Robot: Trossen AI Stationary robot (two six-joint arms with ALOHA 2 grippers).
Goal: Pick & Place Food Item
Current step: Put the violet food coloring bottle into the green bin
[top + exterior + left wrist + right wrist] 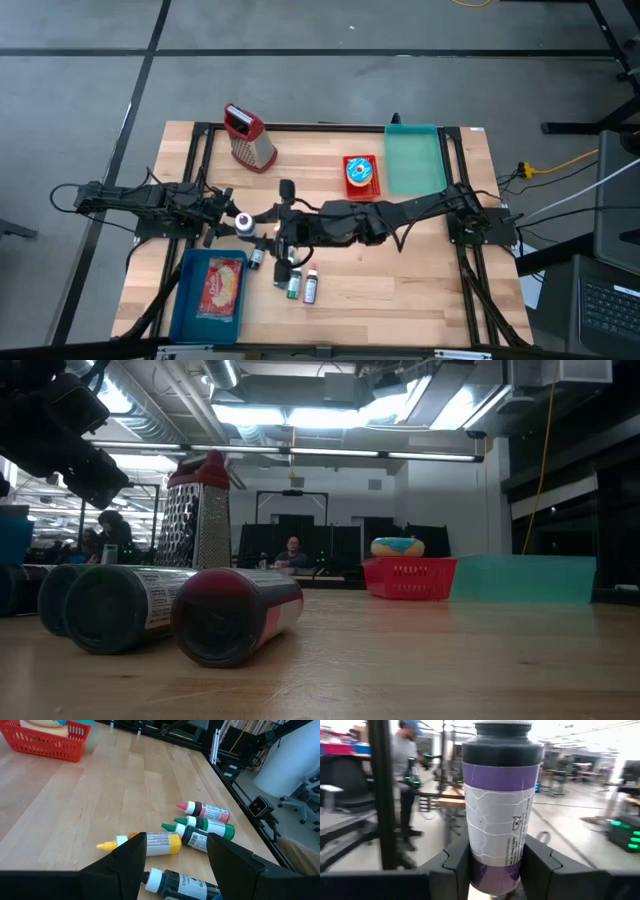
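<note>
Purple-labelled bottle (500,815) is grasped upright in the right end effector (495,865), lifted above the bottles (295,283); placing remains. Left end effector (175,852) is released.

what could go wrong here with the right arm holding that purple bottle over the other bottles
The right gripper clamps the purple bottle low on its body, so it could tip or slip. The red bottle, green bottle and yellow bottle lie loose nearby; a bump could roll them.
</note>
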